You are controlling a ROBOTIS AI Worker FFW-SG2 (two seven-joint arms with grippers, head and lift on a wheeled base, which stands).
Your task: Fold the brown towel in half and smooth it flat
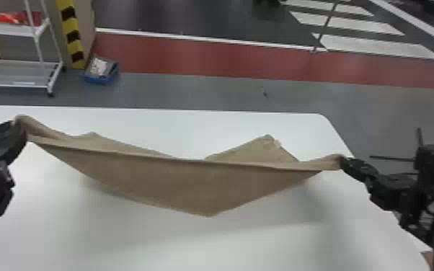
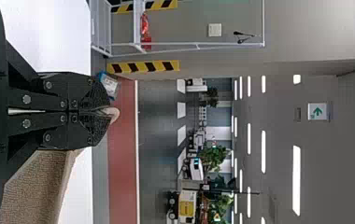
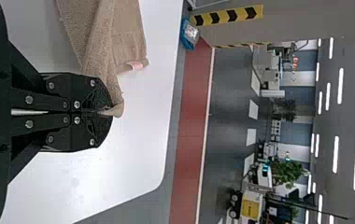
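Towel (image 1: 191,183), brown, is held spread in a shallow sag between two black hands above a white counter (image 1: 155,245). One end is gripped by the left hand (image 1: 20,127), the other by the right hand (image 1: 341,163). A nearly straight fold is drawn from hand to hand; on the near side the cloth hangs down to a blunt point, and on the far side two peaked corners are seen, the right one marked by a pale tag (image 1: 277,143). Whether the counter is touched by the lowest part cannot be told.

In each wrist view, the fingers are closed on the cloth, and a small tuft is left poking past the tips.

Beyond the counter, a white shelf rack (image 1: 18,85), a yellow-and-black striped pillar (image 1: 72,36) and a blue bin (image 1: 99,78) are seen beside a red floor band (image 1: 191,56).
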